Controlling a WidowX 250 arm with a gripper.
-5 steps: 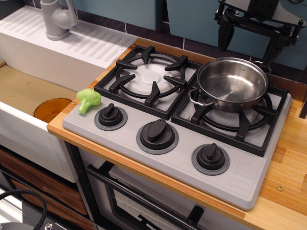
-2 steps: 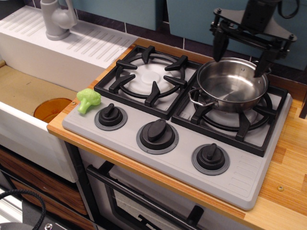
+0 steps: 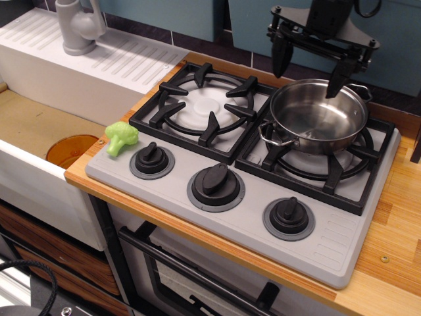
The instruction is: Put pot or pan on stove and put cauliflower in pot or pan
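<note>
Cauliflower (image 3: 121, 137) (light green) lies at the stove's (image 3: 342, 257) front-left corner, well apart from the empty, spread claw (image 3: 309, 64) hovering above the pot (image 3: 318, 117).

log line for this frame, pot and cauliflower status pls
pot: on stove right grate, empty | cauliflower: on stove's left front corner | gripper: open, above pot, holding nothing

From where I stand, nothing readable shows anywhere: no lettering, brand, number or sign on any surface
</note>
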